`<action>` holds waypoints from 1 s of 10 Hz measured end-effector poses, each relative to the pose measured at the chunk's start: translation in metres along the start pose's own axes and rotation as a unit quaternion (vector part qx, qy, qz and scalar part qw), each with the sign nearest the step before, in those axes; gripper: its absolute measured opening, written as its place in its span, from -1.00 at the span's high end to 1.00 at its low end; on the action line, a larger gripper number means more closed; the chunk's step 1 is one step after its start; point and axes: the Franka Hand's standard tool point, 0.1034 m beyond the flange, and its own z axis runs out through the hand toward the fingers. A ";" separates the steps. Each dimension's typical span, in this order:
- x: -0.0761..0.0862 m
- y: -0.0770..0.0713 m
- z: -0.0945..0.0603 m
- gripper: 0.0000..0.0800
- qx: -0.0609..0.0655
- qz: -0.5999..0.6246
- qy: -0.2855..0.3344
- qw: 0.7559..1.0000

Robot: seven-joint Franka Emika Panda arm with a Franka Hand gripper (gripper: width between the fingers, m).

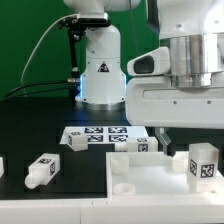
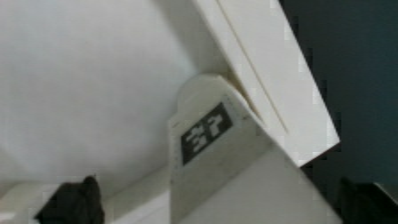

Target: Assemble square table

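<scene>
The white square slab (image 1: 150,185) lies at the front, with a round corner hole (image 1: 125,187). It fills much of the wrist view (image 2: 89,90). My gripper (image 1: 185,145) hangs low over the slab's far right part. It is open, and its dark fingertips (image 2: 71,205) stand on either side of a white leg with a tag (image 2: 208,130). There is a gap between that leg and one finger. This leg shows under the hand in the exterior view (image 1: 203,165). Another leg (image 1: 42,170) lies on the black table on the exterior view's left. A further leg (image 1: 140,146) lies by the slab's far edge.
The marker board (image 1: 95,135) lies behind the slab, in front of the robot base (image 1: 100,75). A white part (image 1: 2,165) shows at the exterior view's left edge. A green backdrop stands behind.
</scene>
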 end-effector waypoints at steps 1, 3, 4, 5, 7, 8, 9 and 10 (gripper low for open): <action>0.000 0.000 0.000 -0.62 -0.002 -0.043 0.001 0.999; -0.002 -0.004 0.000 -0.62 -0.011 -0.247 0.007 0.969; -0.004 -0.004 0.001 -0.62 -0.011 -0.244 0.006 0.970; -0.004 -0.003 0.002 -0.57 -0.012 -0.233 0.006 0.972; -0.003 -0.002 0.002 -0.24 -0.012 -0.205 0.007 0.979; -0.003 -0.002 0.002 0.22 -0.012 -0.171 0.007 0.985; -0.003 -0.002 0.002 0.29 -0.012 -0.134 0.007 0.991; -0.004 -0.003 0.003 0.29 -0.012 -0.092 0.009 0.996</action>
